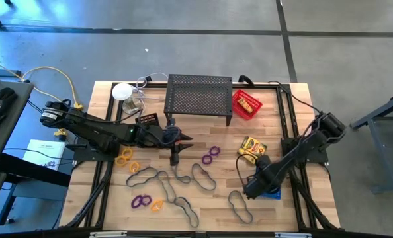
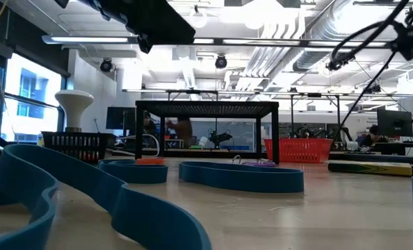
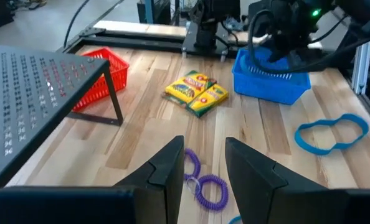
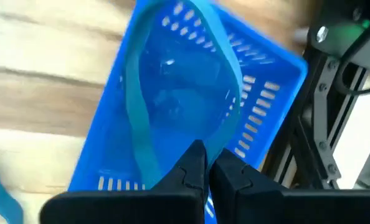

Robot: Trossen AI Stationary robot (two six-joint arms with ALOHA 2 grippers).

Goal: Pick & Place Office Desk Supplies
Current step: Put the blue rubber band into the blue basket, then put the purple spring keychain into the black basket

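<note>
the wooden surface carries the big perforated black stand at the back, with a red mesh tray beside it and the yellow crayon box nearer the front. thin stretchy loops and small purple rings lie scattered across the middle.

the step in hand looks like a drop-off. the right pincer hangs over the blue mesh tray at the right front of the surface, its fingers pressed together on the edge of a blue loop that droops into the tray. next it only needs to part its fingers so the loop falls fully inside, then lift clear.

the left pincer hovers mid-surface in front of the stand, fingers apart and holding nothing, with a purple coil ring just ahead of it, a likely next pick if it drops lower.
</note>
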